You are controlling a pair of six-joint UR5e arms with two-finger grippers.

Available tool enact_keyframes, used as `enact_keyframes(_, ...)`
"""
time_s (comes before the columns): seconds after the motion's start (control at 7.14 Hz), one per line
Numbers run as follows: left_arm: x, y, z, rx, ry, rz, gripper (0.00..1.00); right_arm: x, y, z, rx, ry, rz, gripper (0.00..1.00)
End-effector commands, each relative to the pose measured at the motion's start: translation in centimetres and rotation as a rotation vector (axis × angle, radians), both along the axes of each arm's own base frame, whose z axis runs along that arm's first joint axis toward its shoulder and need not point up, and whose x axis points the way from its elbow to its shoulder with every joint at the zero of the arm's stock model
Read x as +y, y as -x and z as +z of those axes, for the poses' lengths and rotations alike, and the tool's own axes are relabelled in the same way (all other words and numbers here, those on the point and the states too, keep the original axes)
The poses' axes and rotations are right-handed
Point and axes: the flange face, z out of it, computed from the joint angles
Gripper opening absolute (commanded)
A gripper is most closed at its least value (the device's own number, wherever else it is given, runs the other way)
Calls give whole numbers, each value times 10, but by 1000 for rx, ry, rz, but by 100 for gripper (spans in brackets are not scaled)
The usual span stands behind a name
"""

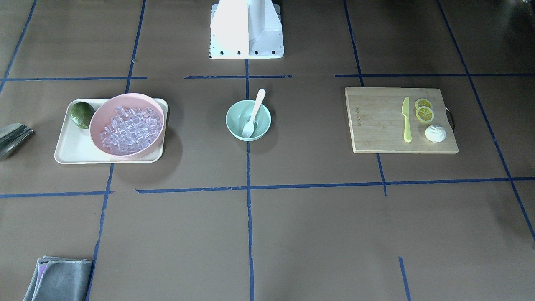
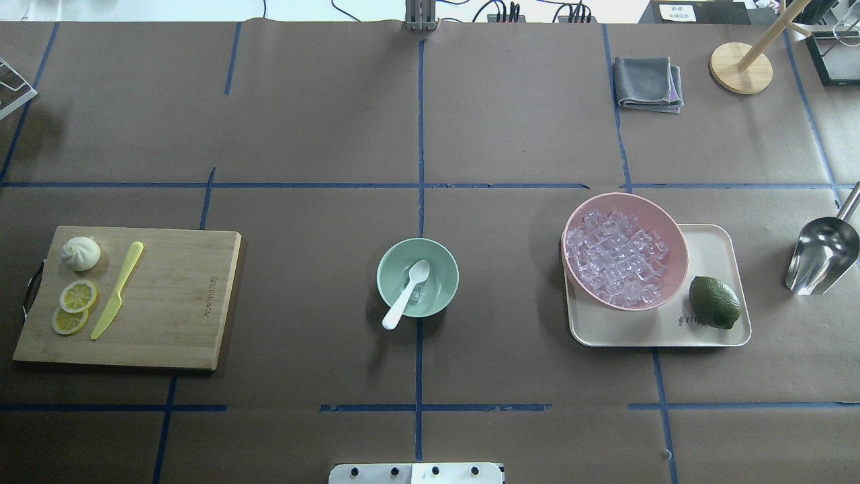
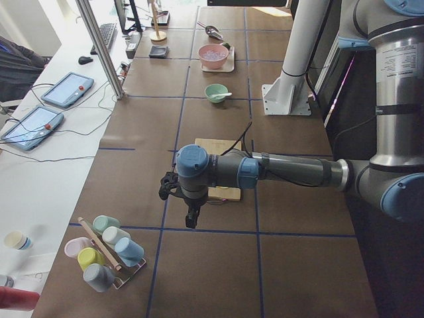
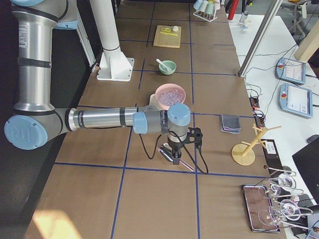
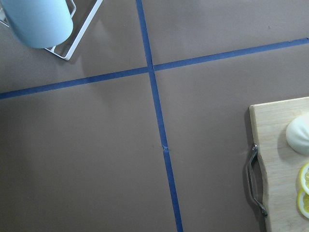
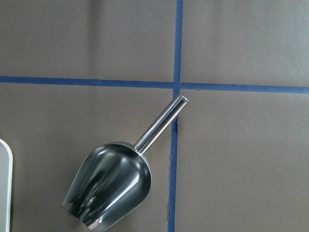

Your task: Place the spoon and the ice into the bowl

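Observation:
The mint-green bowl [image 2: 447, 267] [image 1: 234, 121] stands at the table's middle. The white spoon [image 2: 406, 296] [image 1: 255, 112] rests in it, scoop down inside and handle leaning over the rim. A few glassy ice cubes [image 2: 419, 293] seem to lie under the scoop. Many more ice cubes [image 2: 616, 259] [image 1: 130, 128] fill the pink bowl [image 2: 668, 232] on the cream tray. My left gripper [image 3: 193, 218] hangs over bare table beyond the cutting board's handle end. My right gripper [image 4: 176, 159] hangs above the metal scoop [image 6: 113, 186]. I cannot tell whether either is open or shut.
A cutting board [image 2: 175, 302] holds a yellow-green knife [image 2: 117, 290], lemon slices [image 2: 74, 306] and a white bun [image 2: 80, 253]. An avocado [image 2: 714, 302] lies on the tray [image 2: 712, 242]. A grey cloth [image 2: 647, 83] and a wooden stand [image 2: 741, 67] sit far right. A cup rack [image 3: 106, 252] stands near the left gripper.

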Motion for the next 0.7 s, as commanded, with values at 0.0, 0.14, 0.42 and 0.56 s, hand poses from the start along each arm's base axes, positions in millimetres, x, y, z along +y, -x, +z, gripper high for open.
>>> enact_keyframes(0.0, 3, 0, 3, 3, 11, -1, 100, 0, 0, 2, 0, 2, 0, 100)
enact_keyframes(0.14, 2, 0, 4, 1, 9, -1, 100, 0, 0, 3, 3, 2, -2, 100)
enact_keyframes(0.42, 0, 0, 2, -2, 7, -2, 100, 6, 0, 9, 2, 15, -4, 100)
enact_keyframes(0.56, 0, 0, 2, 0, 6, -2, 100, 9, 0, 12, 3, 16, -8, 100)
